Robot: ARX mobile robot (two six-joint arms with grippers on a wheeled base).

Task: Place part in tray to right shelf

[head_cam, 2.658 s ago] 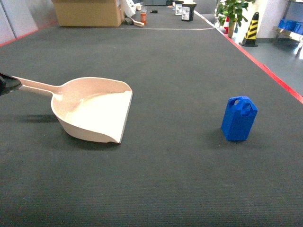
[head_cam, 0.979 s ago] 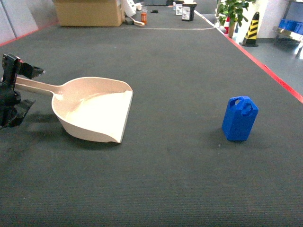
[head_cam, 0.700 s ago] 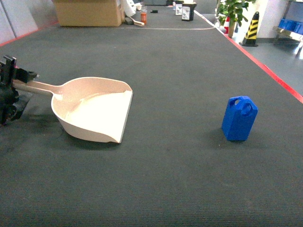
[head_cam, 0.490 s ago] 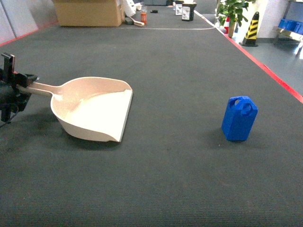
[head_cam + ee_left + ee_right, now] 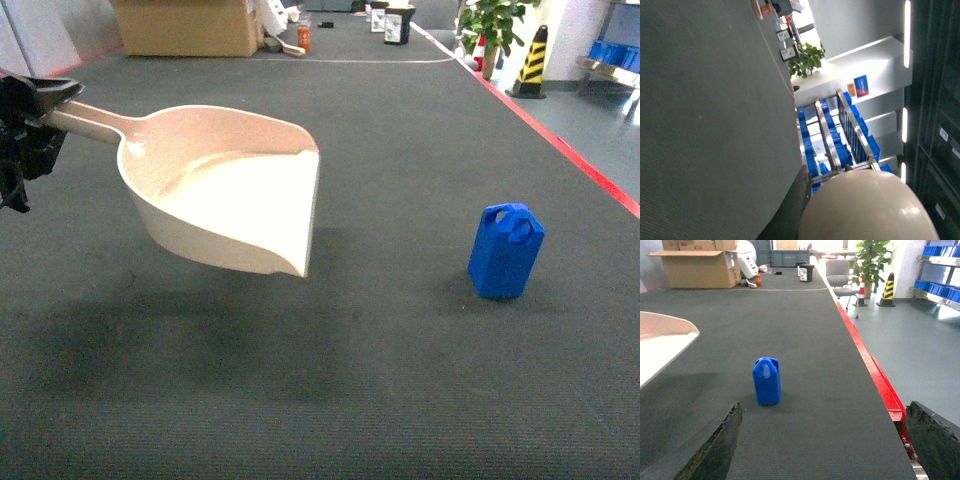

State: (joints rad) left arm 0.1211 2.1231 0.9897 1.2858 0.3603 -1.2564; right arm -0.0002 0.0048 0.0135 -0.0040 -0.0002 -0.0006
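Holding: left gripper (image 5: 30,115) is clamped on the tray (image 5: 235,195) by its handle, at the far left edge of the head view
Tray: up off the dark mat (image 5: 400,380), shadow underneath, flat lip facing right
Part (image 5: 506,250): standing upright on the mat, well apart from the tray lip, open mat between them
Right gripper (image 5: 825,440): fingers spread wide, nothing between them, part sits ahead
Edges: red strip (image 5: 560,145) runs along the mat's right side, near the part
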